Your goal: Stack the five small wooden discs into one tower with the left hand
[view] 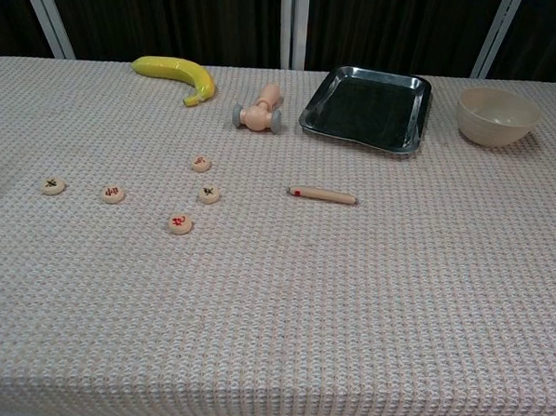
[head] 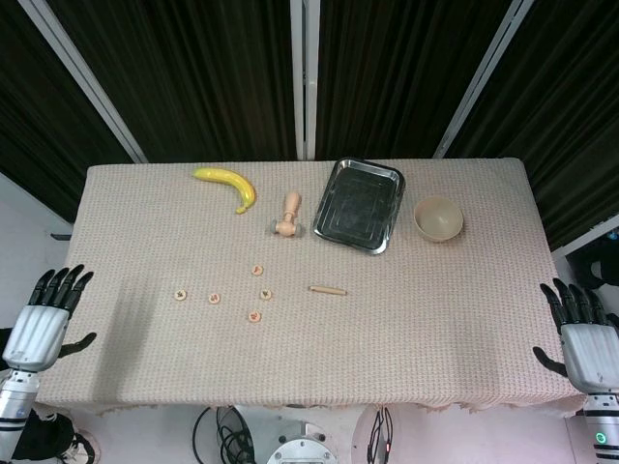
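Observation:
Several small wooden discs lie flat and apart on the woven cloth, left of centre: one at the far left (head: pixel 180 294) (view: pixel 53 186), one beside it (head: pixel 215 298) (view: pixel 114 195), one nearest the front (head: pixel 254 315) (view: pixel 180 223), one in the middle (head: pixel 265 294) (view: pixel 209 194) and one farthest back (head: pixel 257 270) (view: pixel 201 163). None is stacked. My left hand (head: pixel 46 314) hangs open off the table's left edge, well left of the discs. My right hand (head: pixel 583 329) is open off the right edge. Neither hand shows in the chest view.
A banana (head: pixel 228 184) lies at the back left. A wooden roller toy (head: pixel 288 217), a steel tray (head: pixel 359 204) and a beige bowl (head: pixel 438 217) stand along the back. A small wooden stick (head: pixel 328 289) lies right of the discs.

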You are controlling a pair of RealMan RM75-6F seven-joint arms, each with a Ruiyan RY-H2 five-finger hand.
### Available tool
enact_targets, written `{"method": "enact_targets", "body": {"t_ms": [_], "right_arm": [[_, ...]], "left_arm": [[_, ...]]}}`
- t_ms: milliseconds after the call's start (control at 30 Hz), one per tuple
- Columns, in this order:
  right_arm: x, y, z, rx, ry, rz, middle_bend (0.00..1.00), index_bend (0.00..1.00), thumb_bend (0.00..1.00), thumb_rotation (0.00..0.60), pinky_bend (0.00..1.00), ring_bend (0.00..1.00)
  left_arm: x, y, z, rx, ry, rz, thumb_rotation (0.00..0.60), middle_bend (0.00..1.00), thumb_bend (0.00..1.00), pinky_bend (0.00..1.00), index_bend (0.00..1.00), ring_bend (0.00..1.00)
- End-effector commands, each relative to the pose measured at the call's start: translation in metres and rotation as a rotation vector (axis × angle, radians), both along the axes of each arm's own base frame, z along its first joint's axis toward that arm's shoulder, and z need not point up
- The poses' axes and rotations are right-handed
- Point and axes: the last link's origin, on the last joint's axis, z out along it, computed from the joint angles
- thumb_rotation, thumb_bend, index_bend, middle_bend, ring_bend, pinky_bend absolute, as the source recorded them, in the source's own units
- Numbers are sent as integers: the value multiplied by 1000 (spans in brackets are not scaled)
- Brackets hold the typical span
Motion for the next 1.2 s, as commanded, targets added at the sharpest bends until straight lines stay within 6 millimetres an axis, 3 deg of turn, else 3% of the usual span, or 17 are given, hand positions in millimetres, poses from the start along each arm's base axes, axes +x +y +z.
{"method": "enact_targets", "body": {"t_ms": [33,233,367,733,933,1200], "right_arm": [[0,0,0,1,-2,1,0,0,107,600,0,0],[2,1,2,-5,-13,8,0,0,104,600,0,0],[3,1,4,-16,-28,9,0,0,103,600,0,0],[9,-5,1,1,-40,20,0,0,105,600,0,0],[8,-5,3,-1,-38,7,0,0,106,600,0,0],[8,-1,6,-9,-39,4,0,0,111,600,0,0]], "left_arm": [[0,-1,1,-4,-4,11,600,0,126,0,53,0],[8,0,-5,-34,-31,4,600,0,126,0,54,0],[18,12,-16,-96,-54,-28,600,8,146,0,63,0],[52,70,-75,-279,-161,-31,600,67,155,0,163,0],[64,86,-110,-329,-219,-28,600,102,179,0,248,0],[60,101,-123,-321,-166,9,600,111,257,0,345,0]]}}
